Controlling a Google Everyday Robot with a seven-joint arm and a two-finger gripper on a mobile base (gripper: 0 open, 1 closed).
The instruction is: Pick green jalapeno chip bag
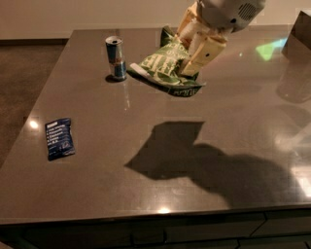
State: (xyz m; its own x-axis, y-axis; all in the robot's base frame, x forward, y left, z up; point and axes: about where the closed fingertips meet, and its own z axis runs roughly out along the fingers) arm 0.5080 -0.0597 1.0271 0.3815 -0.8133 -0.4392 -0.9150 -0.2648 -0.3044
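The tool, top centre-right, has 2 cream blocky fingers under a rounded white wrist.

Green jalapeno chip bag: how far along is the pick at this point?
Done: the gripper is shut on the green jalapeno chip bag. In hand: the bag hangs above the table, its shadow lying well apart from it. Left: little, perhaps only carrying it clear of the can beside it.

Gripper at top hides part of green jalapeno chip bag
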